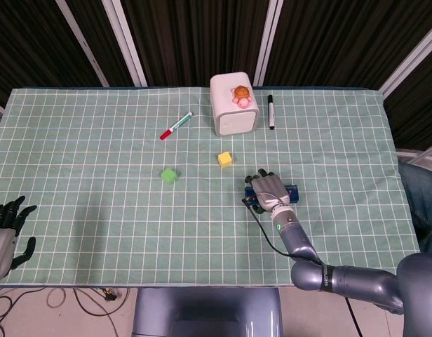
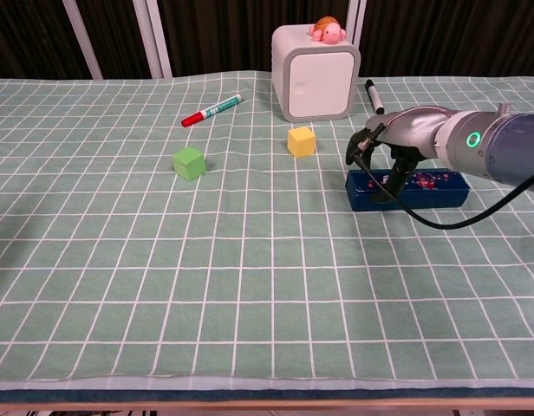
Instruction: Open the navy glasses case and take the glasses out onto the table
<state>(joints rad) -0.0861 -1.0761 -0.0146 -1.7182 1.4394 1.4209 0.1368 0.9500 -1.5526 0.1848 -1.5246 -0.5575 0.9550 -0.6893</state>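
Fingers of the right hand [image 2: 404, 143] curl down over the left end of the navy case [image 2: 408, 188], touching its top; a firm grip is unclear. Yellow cube [image 2: 301, 141] sits just beyond-left, white box [image 2: 315, 72] further back. Left hand [image 1: 4, 232] hangs open, well apart.

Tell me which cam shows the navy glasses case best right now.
Chest view. The navy glasses case shows its whole long front side and patterned top, with the right hand crossing only its left part. In the head view the hand covers most of the case; only its ends show.
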